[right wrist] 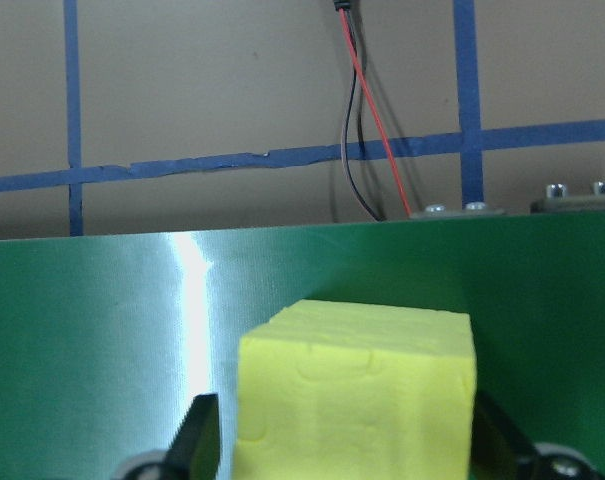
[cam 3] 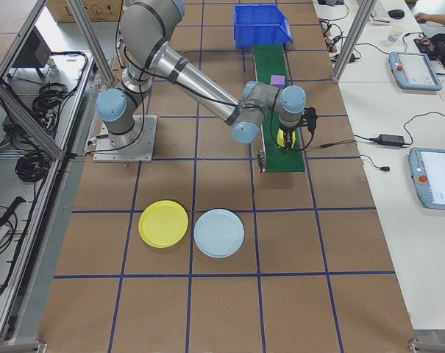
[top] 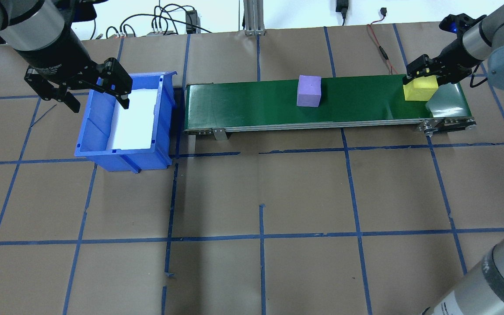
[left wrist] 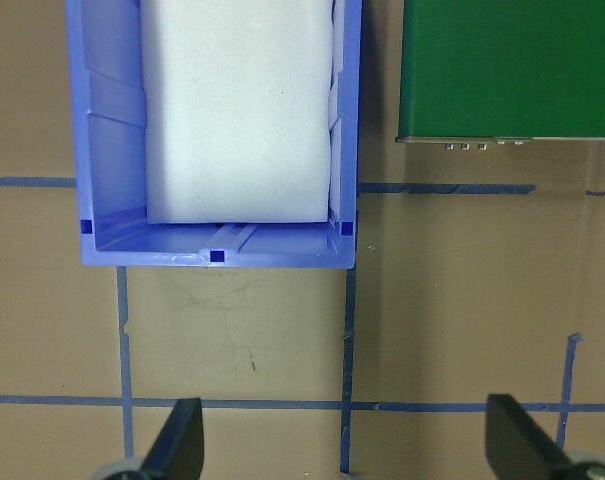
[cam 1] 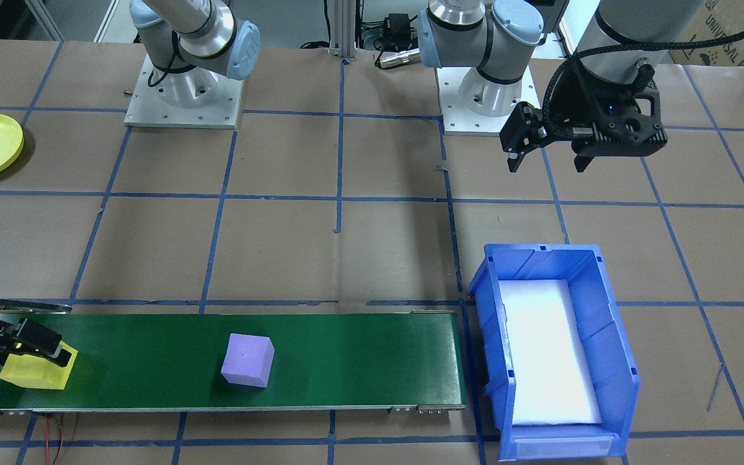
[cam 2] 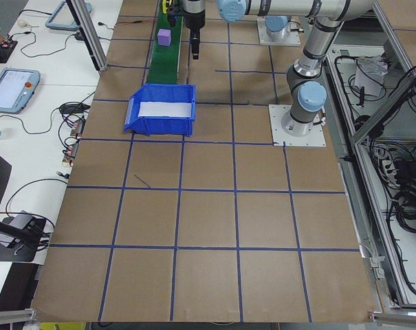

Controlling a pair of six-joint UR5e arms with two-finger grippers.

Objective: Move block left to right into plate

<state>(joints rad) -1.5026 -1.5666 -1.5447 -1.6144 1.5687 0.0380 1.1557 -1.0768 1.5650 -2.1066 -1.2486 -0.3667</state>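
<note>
Right gripper (top: 419, 77) down at the belt's (top: 252, 103) end farthest from the bin (top: 166, 118), fingers astride the yellow block (top: 419, 89). In the right wrist view, one finger (right wrist: 195, 436) on each flank of the block, a slight gap visible on the left side only; jaws spread, not yet pressed together. Block resting on the belt, squarely between the fingers. Purple block (top: 309, 90) mid-belt, well apart from the yellow one. Left gripper (top: 77, 89) hanging over the bin's outer wall, spread wide, holding nothing.

Step in hand, as judged: closing on the yellow block before lifting. Advisable to close evenly on the two flat flanks, low enough for a full finger bite, since the foam-like body may compress or twist under an off-centre pinch. Straight lift clear of the belt before any sideways travel. Yellow plate (cam 3: 163, 223) and pale blue plate (cam 3: 219, 233) lying off the belt, on the robot's side of the table. Matching yellow plate presumed the target; not confirmed.
</note>
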